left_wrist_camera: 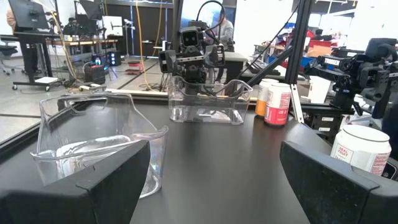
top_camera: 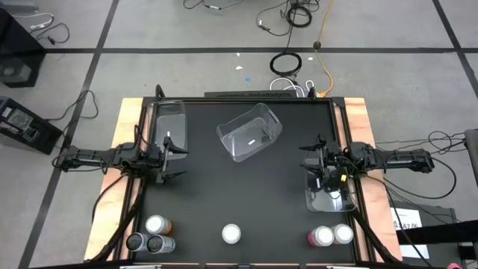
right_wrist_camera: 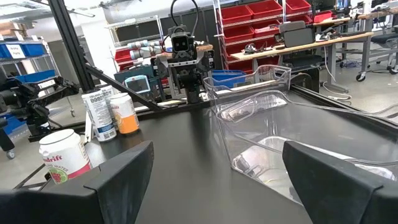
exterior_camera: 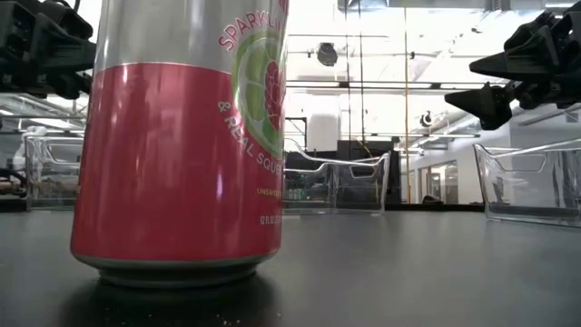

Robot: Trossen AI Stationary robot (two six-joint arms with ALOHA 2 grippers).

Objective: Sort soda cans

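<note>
- Left end effector point(top_camera: 178, 159) is hovering wide open left of the tilted middle bin point(top_camera: 249, 131).
- Right end effector point(top_camera: 311, 158) is gaping wide, right of it.
- Soda cans point(top_camera: 231, 234) are standing along the table point(top_camera: 246, 194) edge nearest them.

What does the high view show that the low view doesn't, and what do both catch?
Only the high view shows all six soda cans along the near edge: three at left, two at right, plus the whole black table and both arms. Only the low view shows the pink can's label and the room behind. Both share the middle pink can, the three clear bins and the open fingers of the left gripper and right gripper.
</note>
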